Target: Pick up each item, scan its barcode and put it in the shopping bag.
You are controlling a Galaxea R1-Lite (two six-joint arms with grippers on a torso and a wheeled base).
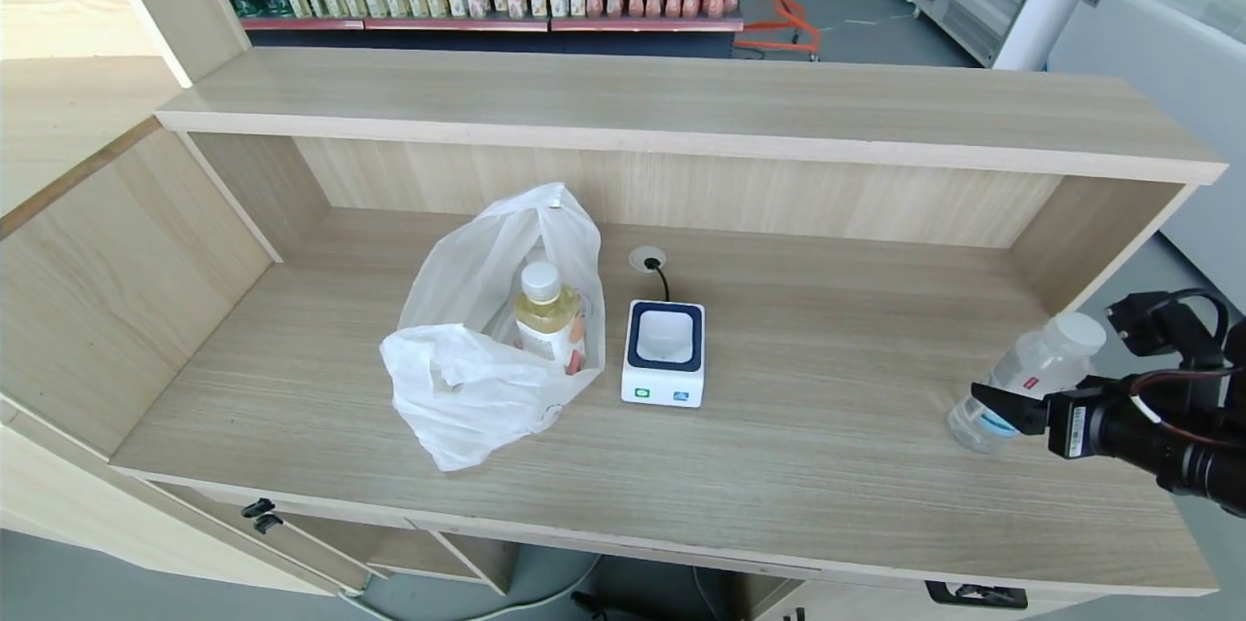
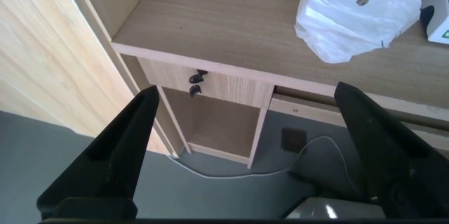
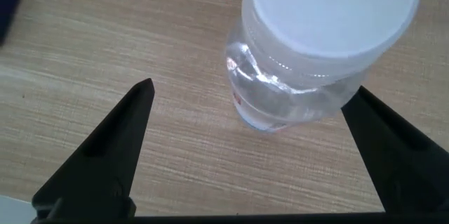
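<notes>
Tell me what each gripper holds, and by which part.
Nothing held. Left gripper is open and empty; right gripper is open, jaws not closed on the bottle.

1. Table (image 1: 827, 465): pale wood, fine horizontal grain.
2. Shopping bag (image 1: 467, 397): translucent white.
3. Bagged bottle (image 1: 547, 314): pale yellow liquid, white cap.
4. Scanner (image 1: 664, 353): white body, dark blue window frame.
5. Clear bottle (image 1: 1027, 378): colourless, white cap, red label print.
</notes>
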